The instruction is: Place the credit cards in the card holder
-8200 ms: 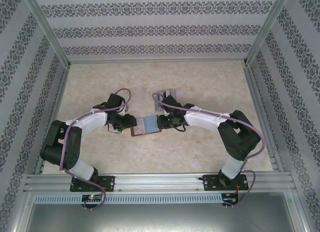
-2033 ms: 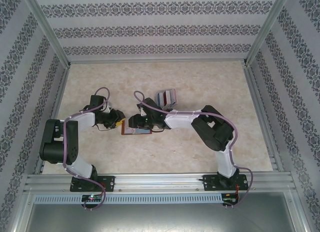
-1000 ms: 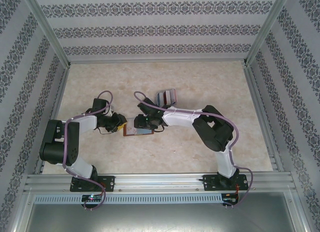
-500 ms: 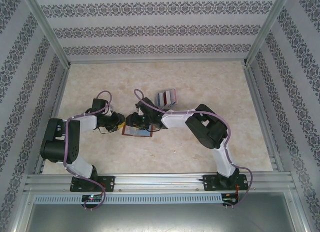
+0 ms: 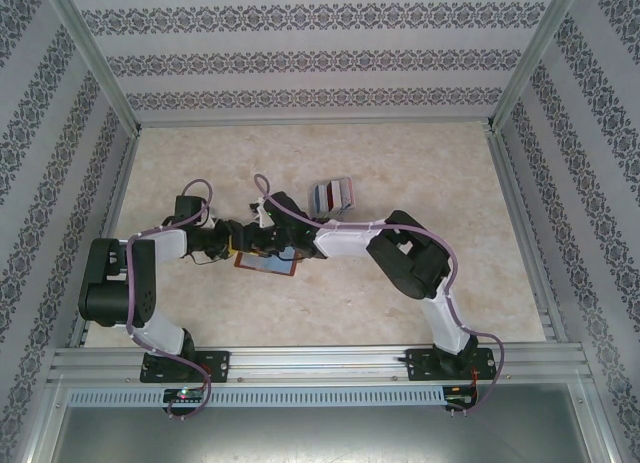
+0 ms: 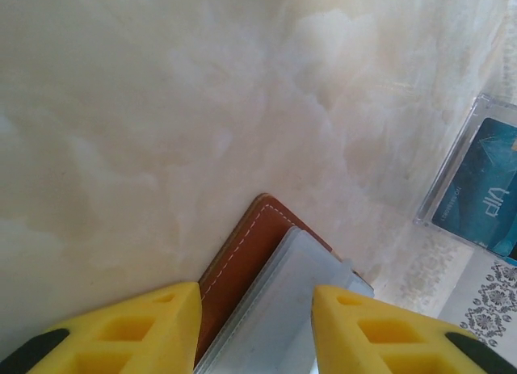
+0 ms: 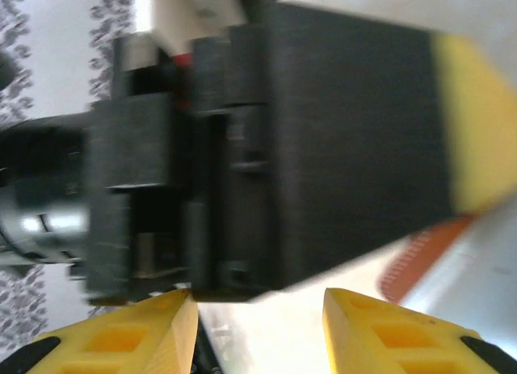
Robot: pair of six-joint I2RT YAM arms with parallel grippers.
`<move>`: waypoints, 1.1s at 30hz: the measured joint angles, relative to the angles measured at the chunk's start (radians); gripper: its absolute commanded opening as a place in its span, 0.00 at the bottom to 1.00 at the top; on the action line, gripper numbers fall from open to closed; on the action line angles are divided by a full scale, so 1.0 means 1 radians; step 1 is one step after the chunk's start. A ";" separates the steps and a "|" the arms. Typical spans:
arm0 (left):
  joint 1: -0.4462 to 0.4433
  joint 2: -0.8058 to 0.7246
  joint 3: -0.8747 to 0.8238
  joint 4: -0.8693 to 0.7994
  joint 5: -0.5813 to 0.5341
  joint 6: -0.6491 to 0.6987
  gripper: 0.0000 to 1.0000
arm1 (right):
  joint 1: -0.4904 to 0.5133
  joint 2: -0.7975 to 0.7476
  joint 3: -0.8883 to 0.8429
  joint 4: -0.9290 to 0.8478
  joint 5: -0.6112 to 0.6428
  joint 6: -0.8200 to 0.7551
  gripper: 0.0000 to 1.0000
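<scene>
The brown card holder (image 5: 270, 265) lies open on the table, its grey-blue sleeves up. My left gripper (image 5: 228, 245) is at its left end. In the left wrist view the holder's brown flap (image 6: 242, 261) and sleeves lie between the spread yellow fingers of the left gripper (image 6: 257, 325), which is open. My right gripper (image 5: 262, 241) reaches in from the right, nose to nose with the left one. The right gripper (image 7: 258, 334) is empty. The credit cards (image 5: 333, 194) stand in a clear rack behind, one of them blue.
The left gripper's black body (image 7: 323, 148) looms right in front of the right wrist camera. Patterned walls (image 5: 320, 53) and metal rails (image 5: 520, 213) enclose the pale marble table (image 5: 400, 153). The arms' bases sit on the near rail (image 5: 300, 363).
The right gripper has pushed leftward, and the card holder has slid left with it toward the left gripper. The left jaws are still part open.
</scene>
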 measured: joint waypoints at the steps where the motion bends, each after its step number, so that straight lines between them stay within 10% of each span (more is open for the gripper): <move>1: 0.004 -0.002 0.000 -0.002 0.000 -0.001 0.43 | 0.005 0.008 0.014 0.010 -0.011 -0.003 0.47; 11: 0.056 -0.072 0.029 -0.102 -0.020 0.038 0.49 | 0.035 -0.010 0.040 0.008 -0.057 -0.118 0.48; 22: 0.043 -0.309 0.062 -0.266 -0.145 0.142 0.53 | -0.184 -0.468 -0.088 -0.351 0.252 -0.540 0.51; 33: -0.228 -0.371 0.238 -0.405 -0.324 0.283 0.55 | -0.374 -0.357 0.054 -0.809 0.619 -0.720 0.53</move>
